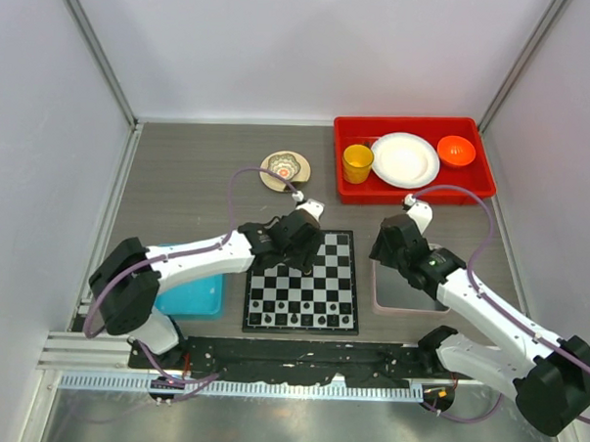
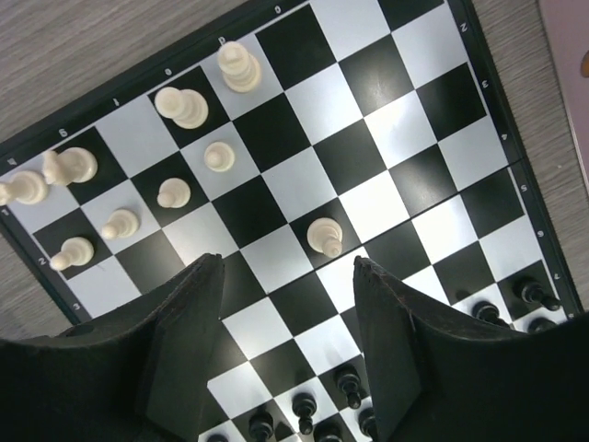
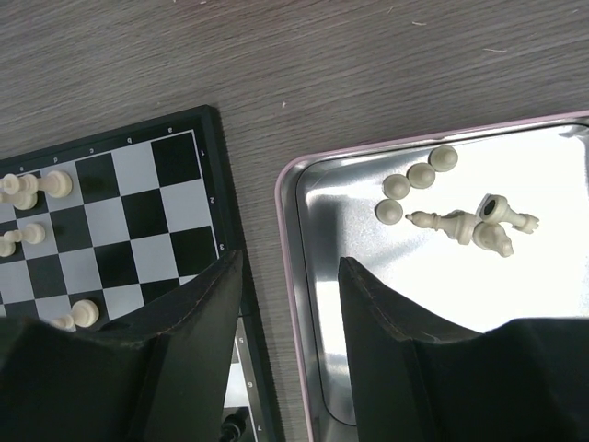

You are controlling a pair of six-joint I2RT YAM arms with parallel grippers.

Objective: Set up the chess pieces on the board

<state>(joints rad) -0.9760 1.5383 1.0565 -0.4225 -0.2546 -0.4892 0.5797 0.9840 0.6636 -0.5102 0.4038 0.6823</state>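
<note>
We find the task partly done. On the board (image 2: 368,120) we count nine cream chess pieces (image 2: 181,106). Eight stand in the two rows along the board's far edge, toward its left corner: four small pawns in the inner row and four taller figures on the edge row. The ninth, a lone bishop (image 2: 324,236), stands upright nearer the board's middle, outside those rows, and in our judgement it needs correcting. The black pieces (image 2: 350,382) occupy the board's near rows. At least six show, the rest are hidden by the fingers, and we cannot confirm a full count. The remaining cream figures lie in the tray (image 3: 287,267) just to the right of the board. There are four round-headed pawns (image 3: 421,175) in a loose arc, and a small heap of larger figures (image 3: 479,226) on their sides, three as best we can tell. By our estimate, a little under half of the cream side is outstanding. The left gripper (image 2: 287,262) hangs over the board just short of the lone bishop, jaws spread and holding nothing. The right gripper (image 3: 290,258) is likewise spread and empty, poised over the gap between the board's right edge and the tray rim.
</note>
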